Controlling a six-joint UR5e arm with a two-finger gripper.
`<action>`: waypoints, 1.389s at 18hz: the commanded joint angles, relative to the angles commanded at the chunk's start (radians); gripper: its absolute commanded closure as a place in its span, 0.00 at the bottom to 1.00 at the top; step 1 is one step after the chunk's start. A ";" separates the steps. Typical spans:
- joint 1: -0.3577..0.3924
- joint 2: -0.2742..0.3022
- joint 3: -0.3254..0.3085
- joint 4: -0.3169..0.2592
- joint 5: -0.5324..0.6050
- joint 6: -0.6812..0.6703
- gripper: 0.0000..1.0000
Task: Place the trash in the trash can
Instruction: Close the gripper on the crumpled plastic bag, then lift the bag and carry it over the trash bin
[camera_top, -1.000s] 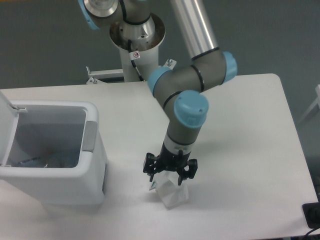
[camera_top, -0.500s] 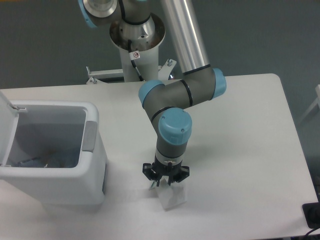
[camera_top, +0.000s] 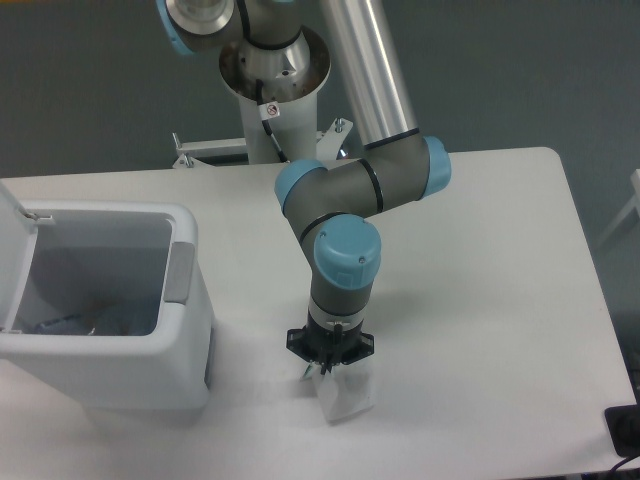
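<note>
The flat translucent-white wrapper lies on the table near the front edge, with a small green corner at its left end. My gripper points straight down onto the wrapper's upper left end, its fingers drawn in narrow and pinching it. The white trash can stands at the left with its lid swung up and open. A crushed clear bottle lies on the bottom inside it. The gripper is roughly a hand's width to the right of the trash can's front right corner.
The arm's elbow and blue-capped joints hang over the table's middle. The robot's base column stands at the back. A grey latch panel faces right on the bin. A black object sits at the front right table corner.
The arm's wrist has lowered onto the wrapper. The fingers, spread wide a second ago, have drawn inward over the wrapper's end.
</note>
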 joint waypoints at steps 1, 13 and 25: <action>-0.002 -0.003 0.023 0.000 -0.028 -0.055 1.00; 0.005 0.104 0.232 0.002 -0.254 -0.278 1.00; -0.047 0.324 0.206 -0.003 -0.569 -0.425 1.00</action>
